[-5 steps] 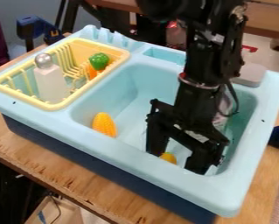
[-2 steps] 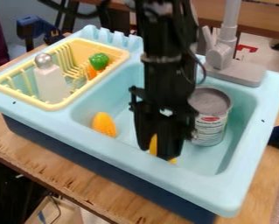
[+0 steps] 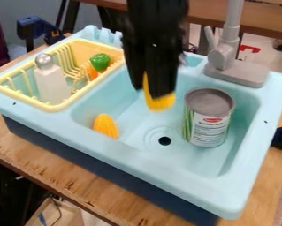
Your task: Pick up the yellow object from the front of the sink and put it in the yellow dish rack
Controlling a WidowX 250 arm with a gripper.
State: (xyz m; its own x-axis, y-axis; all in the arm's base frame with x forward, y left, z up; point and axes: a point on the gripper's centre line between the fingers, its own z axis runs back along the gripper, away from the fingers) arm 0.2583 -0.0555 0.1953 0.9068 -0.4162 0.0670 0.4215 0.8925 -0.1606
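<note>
While corn (image 3: 105,126) lies in the sink (image 3: 166,174) | pincer (image 3: 147,91) clamps yellow piece (image 3: 160,104) | can (image 3: 208,119) nearby

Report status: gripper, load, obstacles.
Gripper closed on yellow object, over sink. Can upright in basin, corn cob lying there; neither touching gripper.

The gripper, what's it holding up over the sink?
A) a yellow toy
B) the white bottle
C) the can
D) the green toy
A: the yellow toy is between the fingers of the gripper, above the sink.
</note>
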